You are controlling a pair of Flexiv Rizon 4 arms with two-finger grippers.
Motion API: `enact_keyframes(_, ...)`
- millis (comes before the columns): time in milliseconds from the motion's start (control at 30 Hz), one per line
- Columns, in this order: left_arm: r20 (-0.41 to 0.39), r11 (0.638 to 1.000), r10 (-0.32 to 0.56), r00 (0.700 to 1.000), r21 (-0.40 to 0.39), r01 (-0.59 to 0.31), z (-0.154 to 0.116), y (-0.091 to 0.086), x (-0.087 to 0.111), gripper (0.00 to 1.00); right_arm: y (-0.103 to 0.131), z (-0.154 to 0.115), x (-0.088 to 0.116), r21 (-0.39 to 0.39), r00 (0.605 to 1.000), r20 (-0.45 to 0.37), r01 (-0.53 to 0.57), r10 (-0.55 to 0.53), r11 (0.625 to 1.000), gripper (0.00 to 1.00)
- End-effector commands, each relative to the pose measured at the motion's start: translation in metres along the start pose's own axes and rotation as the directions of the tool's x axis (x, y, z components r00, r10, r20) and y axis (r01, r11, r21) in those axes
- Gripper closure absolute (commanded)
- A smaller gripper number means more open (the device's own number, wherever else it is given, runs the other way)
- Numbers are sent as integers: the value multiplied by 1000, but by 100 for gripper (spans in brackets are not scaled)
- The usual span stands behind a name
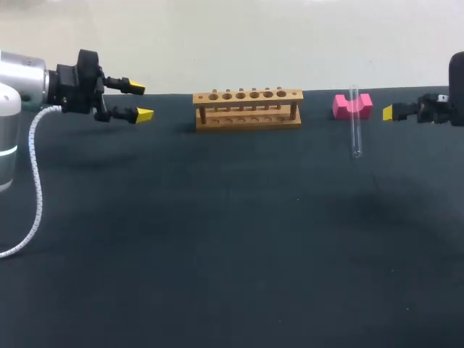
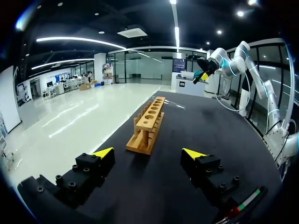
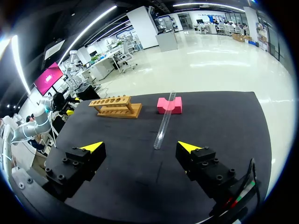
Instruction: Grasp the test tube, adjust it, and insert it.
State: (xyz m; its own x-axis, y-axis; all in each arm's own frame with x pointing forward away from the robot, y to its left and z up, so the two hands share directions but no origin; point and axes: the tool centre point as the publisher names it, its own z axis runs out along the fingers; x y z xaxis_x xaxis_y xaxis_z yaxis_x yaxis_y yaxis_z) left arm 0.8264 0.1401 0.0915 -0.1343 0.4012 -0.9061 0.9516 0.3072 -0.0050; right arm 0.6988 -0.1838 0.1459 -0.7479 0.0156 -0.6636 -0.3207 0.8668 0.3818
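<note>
Plainly, nothing of the task is done yet. The tube [image 1: 355, 127] lies on the table [image 1: 217, 254], well to the right of the rack [image 1: 248, 109]. Its far end is propped in the notch of a pink block [image 1: 351, 106] and its near end rests on the dark cloth, so it sits on a slight slope and not upright. No finger touches it.

The right gripper [image 1: 389, 112] hangs just beside the block, on the side away from the rack, and it holds nothing. From its own wrist the right gripper [image 3: 140, 147] shows its fingers spread wide, with the tube [image 3: 164, 121] straight ahead of them and the block [image 3: 169, 106] and rack [image 3: 116, 106] beyond. The left gripper [image 1: 139, 101] hovers off the rack's other end, well apart from it, and is just as wide and just as empty. Its wrist view shows the left gripper [image 2: 148, 153] looking down the length of the rack [image 2: 147, 126].

I can see no tube in any hole of the rack.

So all three steps are left, as I judge it: taking hold of the tube, turning it to stand upright, and lowering it into a hole. The right arm looks best placed to make the grasp, being the near one. The propped end on the block should give the fingers room to close around the glass.
</note>
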Motion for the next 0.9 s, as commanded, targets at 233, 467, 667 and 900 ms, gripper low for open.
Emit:
enact_keyframes(233, 3, 1000, 2, 1000, -5, -2, 0, -2, 1, 0, 7, 18, -4, 63, 999, 41, 16, -19, 998, 0)
enact_keyframes(467, 3, 1000, 2, 1000, -5, -2, 0, -2, 1, 0, 7, 45, -12, 175, 994, 92, 40, -56, 984, 0)
enact_keyframes(667, 3, 1000, 2, 1000, -5, -2, 0, -2, 1, 0, 2, 62, -19, 280, 989, 121, 43, -80, 959, 0)
enact_keyframes(900, 3, 1000, 2, 1000, -5, -2, 0, -2, 1, 0, -4, 81, -25, 387, 987, 143, 12, -73, 922, 0)
